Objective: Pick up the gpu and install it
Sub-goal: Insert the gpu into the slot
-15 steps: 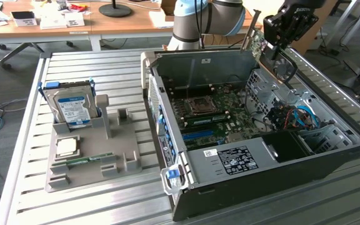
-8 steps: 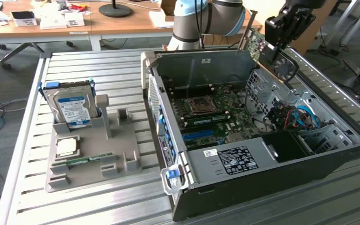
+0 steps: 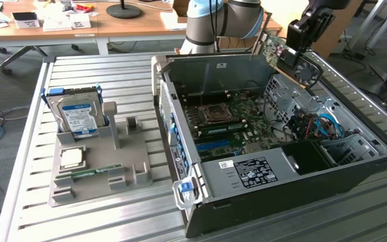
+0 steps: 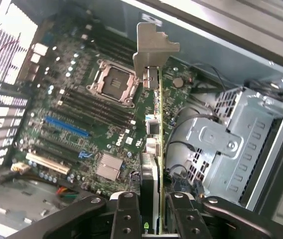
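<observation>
The gripper (image 4: 154, 211) is clamped on the gpu (image 4: 154, 149), one black finger (image 4: 126, 215) pressed to each face of the card. The wrist view sees the card edge-on. Its silver end bracket (image 4: 151, 47) is at the end farthest from the fingers. A small green mark sits on the card's edge close to the fingers, too small to read.

In the exterior view the gripper (image 3: 289, 57) holds the gpu (image 3: 273, 48) tilted in the air over the far rim of the open computer case (image 3: 294, 201). The card touches nothing inside, and its round fan faces the exterior camera.

Beneath the card lies the green motherboard (image 4: 81, 99), with a bare processor socket (image 4: 112, 82), rows of dark slots and one blue slot (image 4: 66, 127). White lettering printed on the board near the card may be a Dell mark, though it cannot be read with certainty. A grey metal drive cage (image 4: 231, 144) stands beside the card on its other side.

A black-and-white label (image 3: 253, 171) on the metal box at the case's near end carries fine print that cannot be read.

On the slatted table (image 3: 99, 222), at the exterior view's left of the case, a grey holder (image 3: 133, 151) carries a hard drive (image 3: 79, 118) standing upright. Its blue label's text is not legible. A processor chip (image 3: 72, 158) and a narrow memory stick (image 3: 89, 172) lie flat lower on the holder.
</observation>
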Action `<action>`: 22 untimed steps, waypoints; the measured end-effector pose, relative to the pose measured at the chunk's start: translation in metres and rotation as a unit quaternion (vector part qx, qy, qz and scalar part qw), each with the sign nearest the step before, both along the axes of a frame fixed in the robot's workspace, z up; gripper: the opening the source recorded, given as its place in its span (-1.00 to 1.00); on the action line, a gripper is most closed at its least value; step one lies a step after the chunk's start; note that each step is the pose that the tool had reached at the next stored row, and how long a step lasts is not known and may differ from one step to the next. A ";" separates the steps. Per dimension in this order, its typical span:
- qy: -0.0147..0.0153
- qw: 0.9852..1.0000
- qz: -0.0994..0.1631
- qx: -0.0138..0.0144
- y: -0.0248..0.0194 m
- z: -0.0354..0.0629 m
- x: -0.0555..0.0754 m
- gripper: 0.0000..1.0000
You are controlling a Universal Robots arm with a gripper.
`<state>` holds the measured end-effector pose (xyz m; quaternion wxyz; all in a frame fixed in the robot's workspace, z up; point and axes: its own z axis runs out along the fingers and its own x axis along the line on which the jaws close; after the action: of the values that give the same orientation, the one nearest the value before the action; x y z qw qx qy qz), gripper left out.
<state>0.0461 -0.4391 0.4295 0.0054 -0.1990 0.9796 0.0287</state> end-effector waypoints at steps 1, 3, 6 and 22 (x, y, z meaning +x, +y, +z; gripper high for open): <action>0.000 1.000 0.009 0.000 0.0000 0.0000 0.000 -0.47; 0.000 1.000 0.028 0.000 0.0000 -0.0001 0.000 -0.47; 0.000 0.998 0.055 0.000 0.0000 -0.0001 0.000 -0.47; 0.000 0.980 0.198 0.000 0.0000 -0.0003 0.000 -0.47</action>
<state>0.0461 -0.4391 0.4292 -0.0004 -0.3891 0.9207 0.0293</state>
